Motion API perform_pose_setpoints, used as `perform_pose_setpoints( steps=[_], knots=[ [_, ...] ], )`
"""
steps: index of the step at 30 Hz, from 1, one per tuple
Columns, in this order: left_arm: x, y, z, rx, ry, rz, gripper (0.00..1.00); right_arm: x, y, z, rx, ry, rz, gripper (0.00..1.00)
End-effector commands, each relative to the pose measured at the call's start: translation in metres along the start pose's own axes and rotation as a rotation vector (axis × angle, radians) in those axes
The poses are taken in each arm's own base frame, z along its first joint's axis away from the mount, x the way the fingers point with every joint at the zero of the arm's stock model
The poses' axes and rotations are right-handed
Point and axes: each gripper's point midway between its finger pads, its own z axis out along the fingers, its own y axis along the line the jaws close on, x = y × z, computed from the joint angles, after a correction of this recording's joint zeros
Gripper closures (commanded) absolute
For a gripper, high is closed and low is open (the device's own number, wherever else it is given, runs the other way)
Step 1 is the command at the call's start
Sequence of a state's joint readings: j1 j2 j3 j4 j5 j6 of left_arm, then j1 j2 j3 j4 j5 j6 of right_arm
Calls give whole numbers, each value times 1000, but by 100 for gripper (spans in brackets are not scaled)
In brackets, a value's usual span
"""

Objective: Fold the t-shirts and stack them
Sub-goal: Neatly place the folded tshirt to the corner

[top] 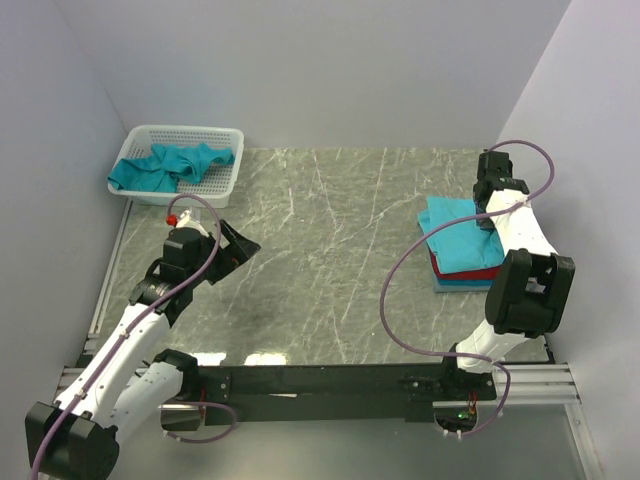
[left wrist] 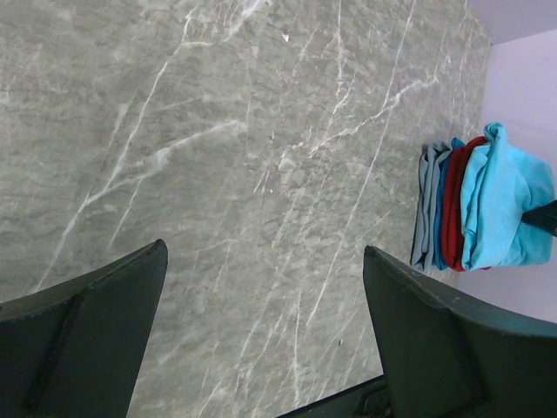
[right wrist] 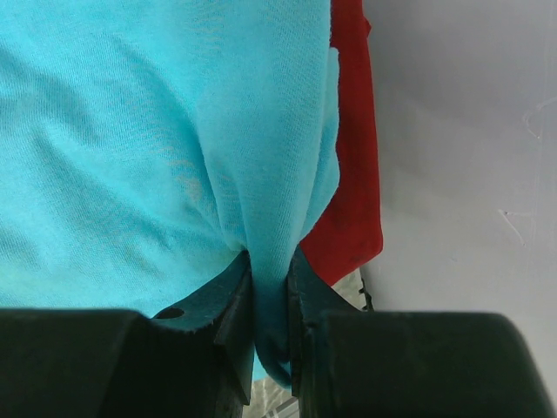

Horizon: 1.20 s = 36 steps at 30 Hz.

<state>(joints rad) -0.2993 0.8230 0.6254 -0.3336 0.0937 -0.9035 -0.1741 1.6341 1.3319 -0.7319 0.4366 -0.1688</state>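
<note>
The turquoise t-shirt (right wrist: 130,131) hides most of the stack (top: 466,276) at the right side of the table (top: 330,250). On the bent right arm, the right gripper (right wrist: 270,300) clamps a fold of it. The left gripper (left wrist: 265,261) hovers, fingers wide apart.

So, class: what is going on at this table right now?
The right gripper is shut on the edge of the top teal t-shirt on the folded stack at the right, a red shirt beneath it. The left gripper hangs open over the marble table, holding nothing. More teal shirts lie crumpled in the white basket.
</note>
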Motion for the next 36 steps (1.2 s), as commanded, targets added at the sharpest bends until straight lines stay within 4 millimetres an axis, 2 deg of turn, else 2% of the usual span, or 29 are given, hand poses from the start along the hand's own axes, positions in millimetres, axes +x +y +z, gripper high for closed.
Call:
perform_pose_setpoints(
  steps=[1, 8, 20, 26, 28, 29, 30, 31, 32, 36],
  knots=[
    [-5, -9, 0, 42, -15, 17, 1, -3, -10, 1, 42, -13, 33, 99],
    [-5, -8, 0, 39, -14, 16, 0, -3, -19, 1, 83, -10, 38, 98],
    [-3, -8, 1, 38, 3, 17, 1, 0, -22, -3, 91, -3, 51, 99],
    [-2, -7, 1, 37, 2, 15, 0, 3, -22, 0, 98, 21, 55, 95],
    [-3, -9, 0, 42, -1, 16, 1, 2, -24, -1, 115, 23, 64, 77],
    [-3, -9, 0, 43, 0, 17, 1, 3, -24, -1, 117, 27, 74, 62],
    [-3, -9, 0, 42, -1, 17, 1, 2, -26, -2, 128, 24, 79, 37],
    [-3, -9, 0, 41, -2, 16, 1, 1, -28, -3, 133, 22, 86, 21],
    [-3, -8, 0, 39, -2, 15, 1, 0, -29, -5, 140, 14, 96, 14],
    [-3, -8, 1, 41, 5, 18, 0, -6, -37, -11, 171, -11, 130, 13]
  ],
)
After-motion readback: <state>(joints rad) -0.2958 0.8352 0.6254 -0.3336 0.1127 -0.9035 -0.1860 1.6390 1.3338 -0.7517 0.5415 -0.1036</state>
